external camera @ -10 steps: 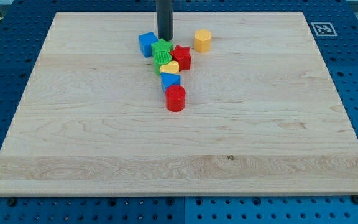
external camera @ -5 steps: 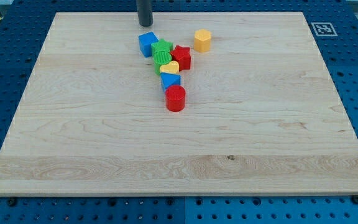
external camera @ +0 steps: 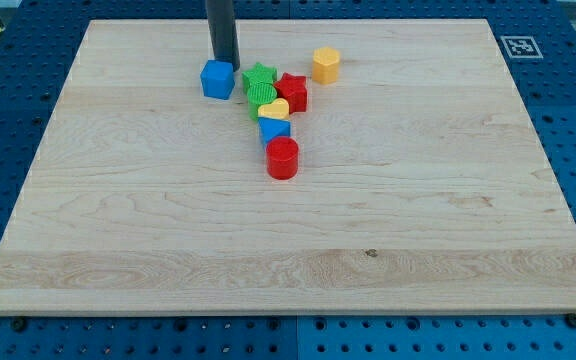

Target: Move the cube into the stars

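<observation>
The blue cube (external camera: 217,79) sits near the view's top, left of the cluster and apart from it. My tip (external camera: 224,63) stands right behind the cube, touching its top-right edge. The green star (external camera: 258,77) and the red star (external camera: 292,92) lie to the cube's right, side by side. A small gap separates the cube from the green star.
A green ridged block (external camera: 262,98), a yellow heart (external camera: 275,108), a blue block (external camera: 273,129) and a red cylinder (external camera: 282,158) run downward from the stars. A yellow hexagonal block (external camera: 326,65) stands alone at the right. The wooden board (external camera: 148,230) rests on a blue perforated table.
My tip went from the green star's top to the upper left, then came down behind the cube. The blue cube has slid left and slightly down, away from the green star.
</observation>
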Robot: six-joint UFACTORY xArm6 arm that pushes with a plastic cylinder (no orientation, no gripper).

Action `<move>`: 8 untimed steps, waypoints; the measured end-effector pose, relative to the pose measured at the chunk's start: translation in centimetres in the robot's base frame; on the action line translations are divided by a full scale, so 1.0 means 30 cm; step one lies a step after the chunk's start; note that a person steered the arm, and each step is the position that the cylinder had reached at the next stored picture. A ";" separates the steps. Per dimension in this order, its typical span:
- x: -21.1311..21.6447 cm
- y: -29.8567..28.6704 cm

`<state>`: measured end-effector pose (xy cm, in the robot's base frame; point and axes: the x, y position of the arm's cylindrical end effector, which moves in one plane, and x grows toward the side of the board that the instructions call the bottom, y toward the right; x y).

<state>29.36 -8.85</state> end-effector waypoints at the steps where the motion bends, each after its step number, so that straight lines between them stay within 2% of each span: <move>1: -0.012 -0.016; 4: -0.090 -0.200; 8: -0.050 -0.049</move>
<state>27.85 -10.33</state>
